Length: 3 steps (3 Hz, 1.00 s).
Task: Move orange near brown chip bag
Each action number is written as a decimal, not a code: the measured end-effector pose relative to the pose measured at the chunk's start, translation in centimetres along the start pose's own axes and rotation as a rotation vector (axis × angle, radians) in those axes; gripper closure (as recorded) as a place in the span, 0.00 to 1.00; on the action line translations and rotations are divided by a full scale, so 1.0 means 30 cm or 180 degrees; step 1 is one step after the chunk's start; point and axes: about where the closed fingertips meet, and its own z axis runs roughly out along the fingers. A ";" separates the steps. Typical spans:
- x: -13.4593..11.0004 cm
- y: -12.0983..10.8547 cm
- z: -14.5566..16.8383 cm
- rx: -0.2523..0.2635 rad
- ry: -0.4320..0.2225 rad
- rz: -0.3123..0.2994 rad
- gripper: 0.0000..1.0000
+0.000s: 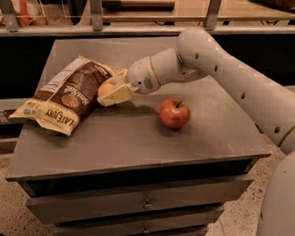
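Note:
The brown chip bag [63,95] lies flat on the left part of the grey cabinet top [136,139], with "Sea Salt" and "LATE JULY" lettering. The small orange [105,89] sits between the cream fingers of my gripper [109,91], right against the bag's right edge. The gripper reaches in from the right, low over the top, and is opening around the orange. Part of the orange is hidden by the fingers [120,94].
A red apple [175,112] with a stem stands on the top to the right of the gripper, under my arm [230,75]. The cabinet has drawers [142,205] below its front edge. A rail and shelf [143,24] run behind it.

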 end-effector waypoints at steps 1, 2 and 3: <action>-0.001 -0.002 0.000 0.0006 0.0022 -0.0013 0.36; -0.003 -0.003 0.001 0.0006 0.0036 -0.0026 0.12; -0.005 -0.003 0.002 0.0005 0.0028 -0.0034 0.00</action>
